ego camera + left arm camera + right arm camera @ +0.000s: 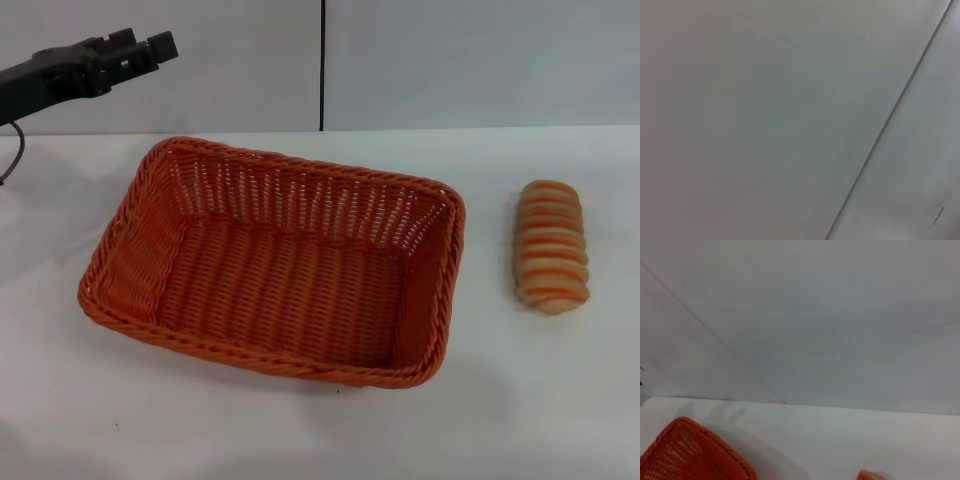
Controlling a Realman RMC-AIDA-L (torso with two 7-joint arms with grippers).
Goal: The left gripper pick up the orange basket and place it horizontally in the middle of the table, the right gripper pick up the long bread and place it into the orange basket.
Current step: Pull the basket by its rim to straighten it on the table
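The orange basket [290, 280] lies empty on the white table [300, 430], a little left of the middle, with its long side running across and slightly skewed. To its right, apart from it, the long bread [550, 247] lies on the table, pale with orange-brown stripes. My left gripper [140, 45] hangs open and empty in the air at the far left, above and behind the basket's far left corner. The right wrist view catches a corner of the basket [685, 455] and the tip of the bread [872, 475]. My right gripper is out of view.
A light grey wall with a dark vertical seam [322, 65] stands behind the table. Bare tabletop lies in front of the basket and around the bread. The left wrist view shows only wall.
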